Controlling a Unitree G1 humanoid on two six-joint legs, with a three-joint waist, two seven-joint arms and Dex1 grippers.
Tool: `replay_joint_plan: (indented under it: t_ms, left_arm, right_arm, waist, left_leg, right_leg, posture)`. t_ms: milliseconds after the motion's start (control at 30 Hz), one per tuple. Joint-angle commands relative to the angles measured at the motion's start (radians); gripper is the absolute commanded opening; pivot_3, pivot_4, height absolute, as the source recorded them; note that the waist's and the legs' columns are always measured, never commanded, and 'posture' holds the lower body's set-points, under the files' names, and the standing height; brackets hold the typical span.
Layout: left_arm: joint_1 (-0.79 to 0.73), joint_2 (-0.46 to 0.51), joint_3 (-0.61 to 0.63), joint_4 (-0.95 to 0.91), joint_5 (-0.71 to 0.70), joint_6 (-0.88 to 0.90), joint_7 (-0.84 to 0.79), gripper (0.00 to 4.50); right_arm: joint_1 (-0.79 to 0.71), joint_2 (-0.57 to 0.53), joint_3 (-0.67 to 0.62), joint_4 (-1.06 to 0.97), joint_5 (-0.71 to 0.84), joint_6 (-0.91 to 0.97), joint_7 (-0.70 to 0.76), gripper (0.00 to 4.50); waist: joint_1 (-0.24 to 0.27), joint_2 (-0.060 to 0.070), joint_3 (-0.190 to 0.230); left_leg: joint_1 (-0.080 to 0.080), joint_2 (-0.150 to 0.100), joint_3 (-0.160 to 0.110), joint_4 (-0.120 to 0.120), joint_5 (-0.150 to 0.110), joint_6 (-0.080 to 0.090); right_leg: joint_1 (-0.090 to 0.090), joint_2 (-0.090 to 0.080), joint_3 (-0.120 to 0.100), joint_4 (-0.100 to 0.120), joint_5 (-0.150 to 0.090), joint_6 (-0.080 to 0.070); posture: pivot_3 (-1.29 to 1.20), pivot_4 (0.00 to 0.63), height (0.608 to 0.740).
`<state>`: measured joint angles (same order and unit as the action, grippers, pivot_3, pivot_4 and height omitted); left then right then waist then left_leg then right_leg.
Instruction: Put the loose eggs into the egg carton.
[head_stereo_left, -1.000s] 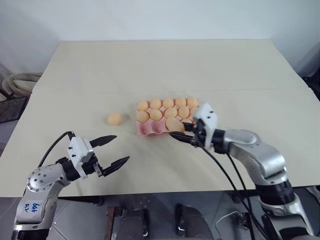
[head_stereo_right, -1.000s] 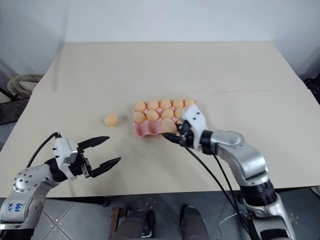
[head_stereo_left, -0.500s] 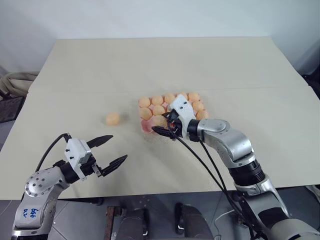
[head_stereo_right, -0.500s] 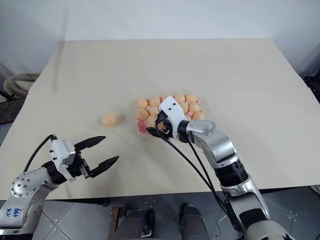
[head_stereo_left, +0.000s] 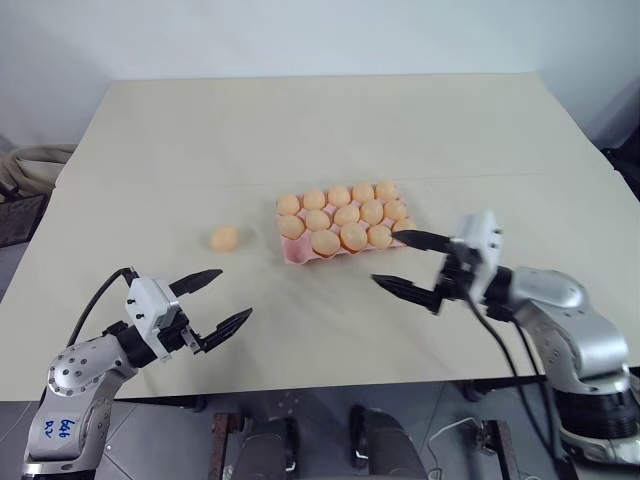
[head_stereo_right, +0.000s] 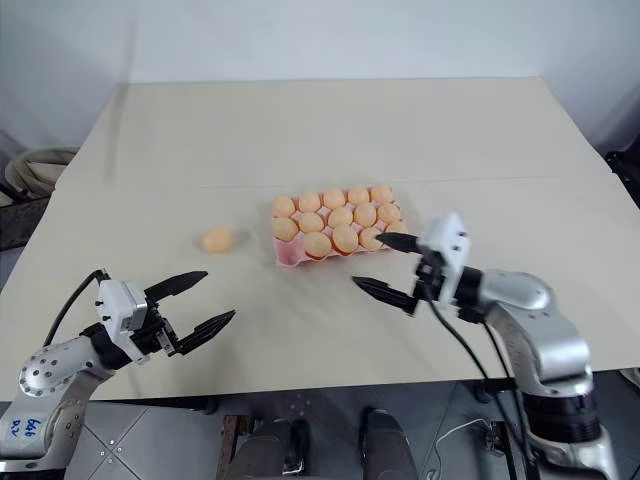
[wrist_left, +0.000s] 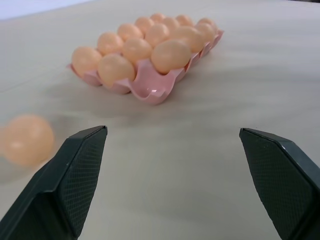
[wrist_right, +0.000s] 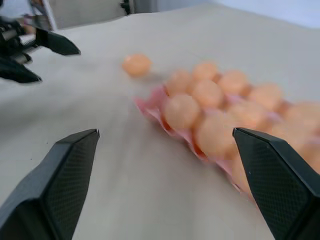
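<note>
One loose egg (head_stereo_left: 225, 238), pale orange, lies on the table to the left of the egg carton (head_stereo_left: 296, 254). The carton is a pink tray with several eggs in its cups; its near left corner cup (wrist_left: 152, 86) looks bare. My left gripper (head_stereo_left: 235, 293) is open and empty, near the table's front edge, short of the loose egg (wrist_left: 26, 139). My right gripper (head_stereo_left: 387, 258) is open and empty just right of and in front of the carton (wrist_right: 150, 107), pointing left across it toward the loose egg (wrist_right: 137, 64).
The beige table (head_stereo_left: 330, 130) stretches wide behind the carton. Its front edge runs nearer me than both wrists. A coil of hose (head_stereo_left: 30, 165) lies off the table's left side. My left gripper (wrist_right: 30, 50) shows in the right wrist view.
My right gripper, shut on an egg over the carton's front row, has opened, left the egg in the carton and drawn back to the right. The left gripper stayed in place.
</note>
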<state>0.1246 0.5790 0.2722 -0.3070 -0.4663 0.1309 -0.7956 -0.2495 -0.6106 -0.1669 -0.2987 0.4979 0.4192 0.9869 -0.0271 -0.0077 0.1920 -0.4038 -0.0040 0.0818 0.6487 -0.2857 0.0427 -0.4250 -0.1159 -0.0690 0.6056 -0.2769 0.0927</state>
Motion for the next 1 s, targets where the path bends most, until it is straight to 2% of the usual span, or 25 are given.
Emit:
replay_joint_plan:
  t_ms: [33, 167, 367, 467, 533, 667, 833, 1000]
  left_arm:
    - [0.015, -0.007, 0.048, -0.012, -0.030, -0.002, 0.016, 4.50]
    - [0.053, -0.018, 0.093, 0.010, -0.006, -0.033, 0.039, 4.50]
    - [0.067, -0.071, 0.143, -0.009, -0.019, -0.011, 0.132, 4.50]
    - [0.033, -0.090, 0.141, -0.028, -0.063, 0.087, 0.205, 4.50]
    - [-0.014, -0.083, 0.106, -0.045, -0.065, 0.164, 0.245, 4.50]
    - [-0.176, -0.085, 0.007, 0.009, 0.055, 0.229, 0.358, 4.50]
    - [-0.410, -0.105, -0.070, 0.195, 0.181, 0.273, 0.484, 4.50]
    - [-0.587, -0.129, -0.147, 0.397, 0.247, 0.266, 0.478, 4.50]
  right_arm:
    - [0.041, -0.023, -0.099, 0.044, 0.029, -0.087, 0.028, 4.47]
    - [0.097, -0.033, -0.131, 0.089, 0.004, -0.172, 0.040, 4.47]
    - [0.129, -0.021, -0.103, 0.094, -0.014, -0.259, 0.051, 4.47]
    - [0.135, -0.023, -0.087, 0.087, -0.012, -0.264, 0.052, 4.47]
    - [0.144, -0.032, -0.081, 0.084, -0.009, -0.260, 0.055, 4.47]
    - [0.155, -0.047, -0.080, 0.089, -0.011, -0.265, 0.062, 4.47]
    - [0.178, -0.061, -0.094, 0.073, 0.002, -0.259, 0.060, 4.47]
    - [0.217, -0.069, -0.111, 0.039, 0.013, -0.254, 0.047, 4.47]
  waist:
    - [0.000, 0.000, 0.000]
    - [0.000, 0.000, 0.000]
    - [0.003, 0.000, 0.000]
    - [0.005, 0.000, 0.000]
    - [0.009, 0.000, 0.000]
    - [0.035, 0.000, 0.000]
    - [0.051, -0.001, 0.000]
    - [0.052, -0.002, 0.000]
  left_leg:
    - [0.001, 0.000, 0.001, 0.000, 0.000, 0.000]
    - [0.003, 0.000, 0.002, 0.001, 0.001, -0.003]
    - [0.004, 0.001, 0.002, 0.001, 0.002, -0.005]
    - [0.004, 0.001, 0.002, 0.001, 0.002, -0.005]
    - [0.004, 0.001, 0.002, 0.001, 0.002, -0.005]
    - [0.004, 0.001, 0.002, 0.002, 0.003, -0.005]
    - [0.003, 0.001, 0.004, 0.004, 0.003, -0.005]
    - [0.003, 0.001, 0.007, 0.003, 0.003, -0.003]
  right_leg:
    - [0.000, 0.000, 0.001, 0.001, 0.000, 0.000]
    - [0.000, 0.000, 0.002, 0.003, 0.001, -0.002]
    - [0.000, 0.000, 0.004, 0.004, 0.003, -0.004]
    - [0.000, 0.000, 0.004, 0.004, 0.003, -0.004]
    - [0.000, 0.000, 0.004, 0.004, 0.003, -0.004]
    - [0.000, 0.000, 0.004, 0.005, 0.004, -0.004]
    - [0.000, 0.001, 0.004, 0.005, 0.006, -0.003]
    - [0.000, 0.001, 0.003, 0.005, 0.006, -0.002]
  posture:
    - [0.00, 0.150, 0.740]
    - [0.00, 0.150, 0.740]
    - [0.00, 0.150, 0.740]
    - [0.00, 0.150, 0.740]
    - [0.00, 0.150, 0.740]
    - [0.00, 0.150, 0.740]
    - [0.00, 0.150, 0.740]
    - [0.00, 0.150, 0.740]
